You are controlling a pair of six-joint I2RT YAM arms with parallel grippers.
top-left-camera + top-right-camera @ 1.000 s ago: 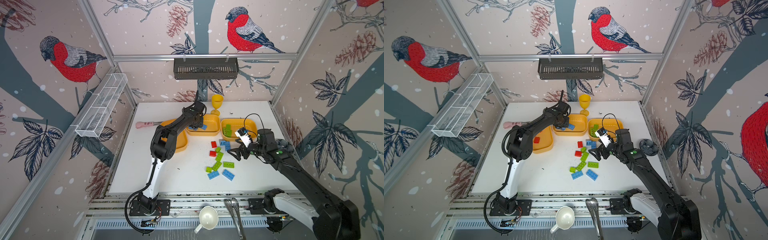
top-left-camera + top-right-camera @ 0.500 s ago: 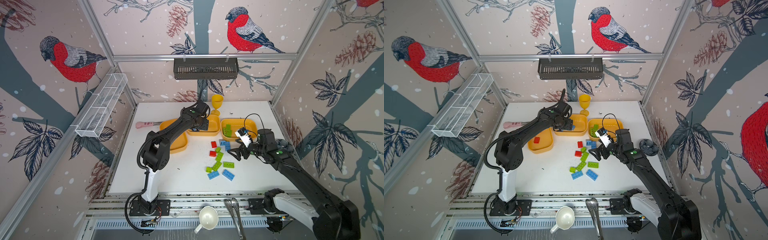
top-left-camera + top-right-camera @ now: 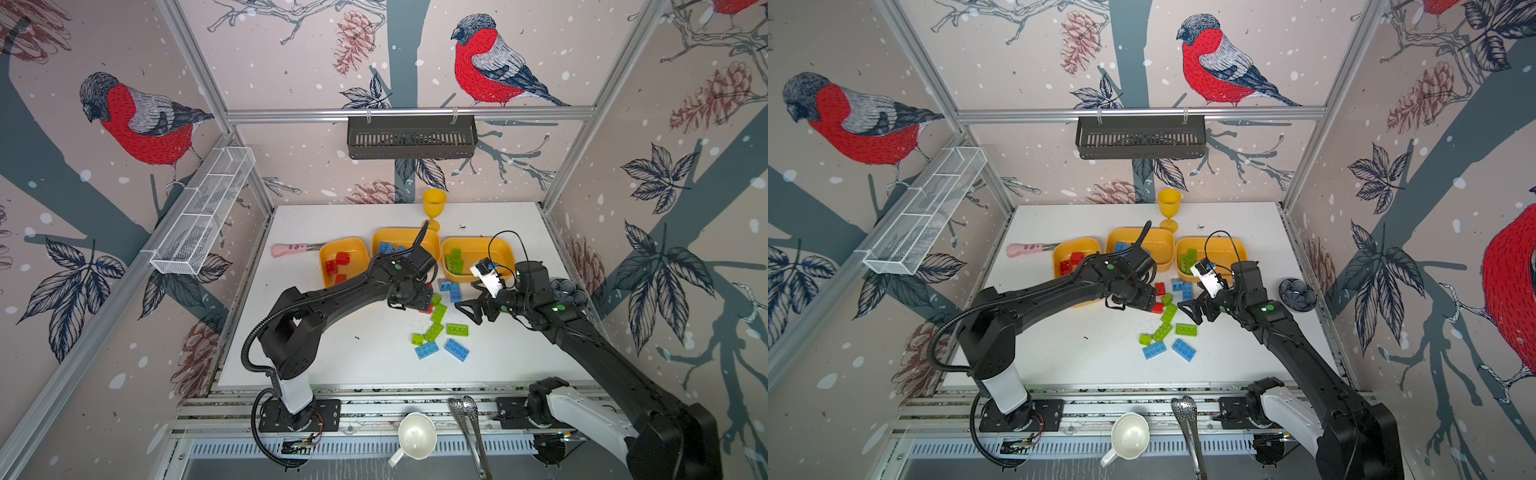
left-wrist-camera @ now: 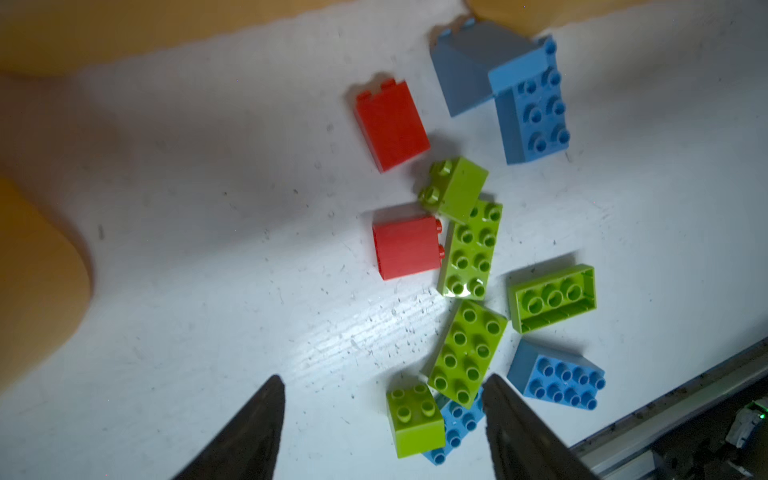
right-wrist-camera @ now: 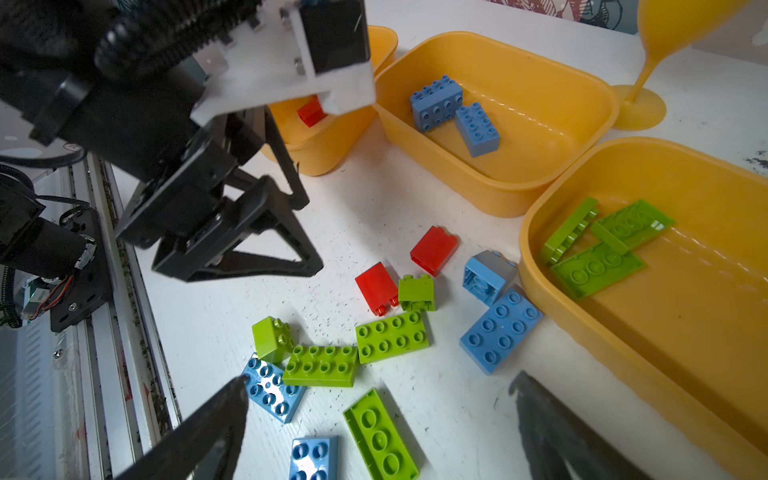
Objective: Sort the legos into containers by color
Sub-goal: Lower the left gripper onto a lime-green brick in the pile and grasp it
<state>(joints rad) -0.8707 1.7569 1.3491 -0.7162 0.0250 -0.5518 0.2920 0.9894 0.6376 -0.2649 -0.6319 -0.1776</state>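
**Both grippers stood empty over the loose legos**

The left gripper (image 4: 384,380) was seen with its jaws parted and nothing between them, raised above the white table (image 3: 332,340) at the side of the pile of legos (image 3: 438,313) nearest the containers. Two red bricks (image 4: 407,247) lay just beyond its fingertips, and a small green brick (image 4: 415,419) was seen through the gap between them. The right gripper (image 5: 380,380) was likewise spread wide and empty at the opposite side of the pile, with green and blue bricks beneath it. Red bricks had been placed in the left container (image 3: 321,262), blue in the middle container (image 3: 399,230) and green in the right container (image 3: 465,240).
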